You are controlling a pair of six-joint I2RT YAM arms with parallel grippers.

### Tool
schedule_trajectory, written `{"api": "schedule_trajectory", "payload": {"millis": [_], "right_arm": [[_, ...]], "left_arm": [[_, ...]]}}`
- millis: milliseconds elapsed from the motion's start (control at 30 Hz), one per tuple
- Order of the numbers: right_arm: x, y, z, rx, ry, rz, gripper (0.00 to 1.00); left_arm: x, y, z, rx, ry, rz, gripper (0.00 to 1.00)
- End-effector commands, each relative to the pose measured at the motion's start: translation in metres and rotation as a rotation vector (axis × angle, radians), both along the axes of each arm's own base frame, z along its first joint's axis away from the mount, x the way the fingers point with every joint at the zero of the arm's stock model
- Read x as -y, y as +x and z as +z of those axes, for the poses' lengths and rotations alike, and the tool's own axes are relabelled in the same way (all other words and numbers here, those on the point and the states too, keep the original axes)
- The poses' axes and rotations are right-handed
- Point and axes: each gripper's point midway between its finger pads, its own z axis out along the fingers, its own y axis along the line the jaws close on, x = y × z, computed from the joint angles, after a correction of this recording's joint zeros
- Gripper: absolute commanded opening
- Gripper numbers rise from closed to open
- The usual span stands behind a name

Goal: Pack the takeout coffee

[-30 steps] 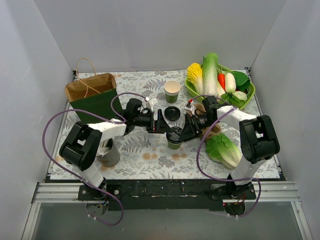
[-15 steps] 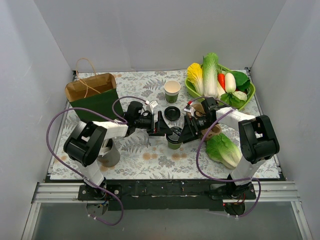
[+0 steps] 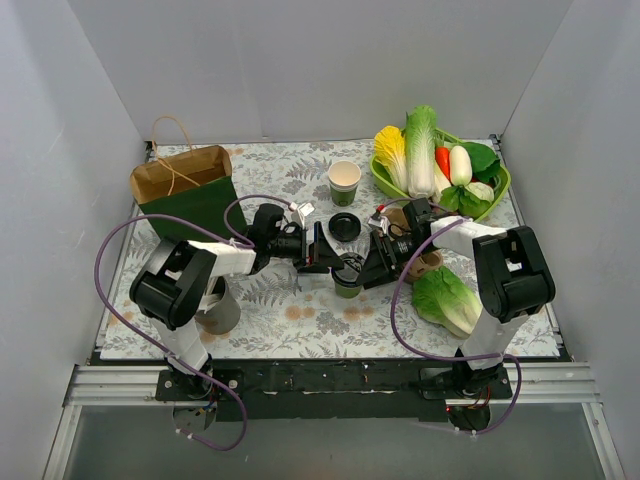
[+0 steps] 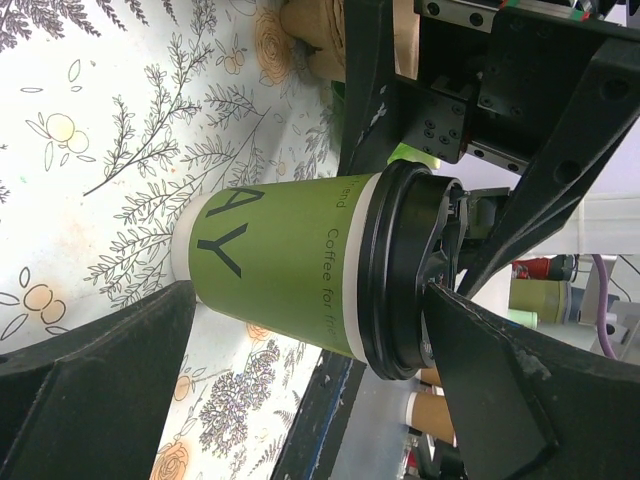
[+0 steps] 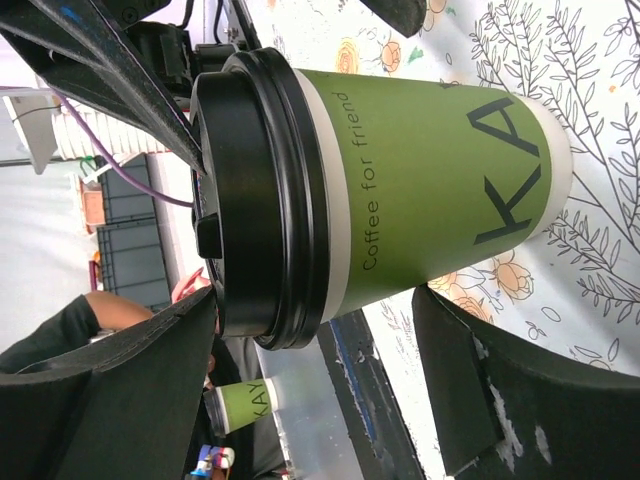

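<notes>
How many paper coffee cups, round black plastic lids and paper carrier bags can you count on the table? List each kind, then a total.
Cream-and-green paper coffee cups: 2 (open cup, lidded cup)
Flat round black plastic lids: 2 (loose lid, fitted lid)
Brown-and-green paper bag: 1
Total: 5

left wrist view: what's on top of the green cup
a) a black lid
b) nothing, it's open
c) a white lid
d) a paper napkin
a: the cup has a black lid seated over its rim, and the right wrist view shows the same.
</notes>
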Motion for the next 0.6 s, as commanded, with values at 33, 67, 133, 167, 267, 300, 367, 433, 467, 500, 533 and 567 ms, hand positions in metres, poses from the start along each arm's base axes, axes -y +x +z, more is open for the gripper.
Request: {"api": "schedule_trajectory", "payload": {"millis": [33, 67, 133, 167, 267, 300, 367, 433, 467, 500, 533, 567], "right_arm": [[0.005, 0.001, -0.020, -0.003, -0.047, -0.019, 0.83], [0.005, 0.001, -0.022, -0.005, -0.052, -0.021, 0.82], [0.005, 0.001, -0.025, -0.007, -0.057, -0.025, 0.81], [0.006, 0.001, -0.026, -0.010, -0.063, -0.030, 0.81], [0.007, 0.002, -0.031, -0.007, -0.091, -0.041, 0.79], [0.008, 0.003, -0.033, -0.005, -0.107, -0.046, 0.79], [0.010, 0.004, -0.038, -0.003, -0.133, -0.053, 0.78], [0.013, 0.005, -0.041, 0.000, -0.160, -0.060, 0.77], [0.013, 0.005, -0.043, 0.000, -0.169, -0.061, 0.77], [0.013, 0.005, -0.043, 0.002, -0.171, -0.061, 0.77], [0.014, 0.005, -0.045, 0.001, -0.181, -0.063, 0.77], [0.016, 0.006, -0.047, 0.003, -0.191, -0.067, 0.76]], "left_arm": [[-0.007, 0.002, -0.010, -0.005, 0.021, 0.026, 0.98], [-0.008, 0.003, -0.012, -0.011, 0.022, 0.031, 0.98], [-0.008, 0.002, -0.013, -0.016, 0.022, 0.027, 0.98], [-0.009, 0.003, -0.013, -0.014, 0.022, 0.030, 0.98], [-0.008, 0.003, -0.014, -0.016, 0.019, 0.031, 0.98], [-0.008, 0.003, -0.013, -0.015, 0.018, 0.031, 0.98], [-0.008, 0.003, -0.013, -0.017, 0.016, 0.031, 0.98], [-0.007, 0.004, -0.012, -0.014, 0.011, 0.029, 0.98], [-0.007, 0.004, -0.013, -0.018, 0.013, 0.031, 0.98], [-0.006, 0.004, -0.013, -0.018, 0.013, 0.029, 0.98], [-0.007, 0.005, -0.014, -0.018, 0.012, 0.030, 0.98], [-0.006, 0.005, -0.014, -0.017, 0.012, 0.028, 0.98]]}}
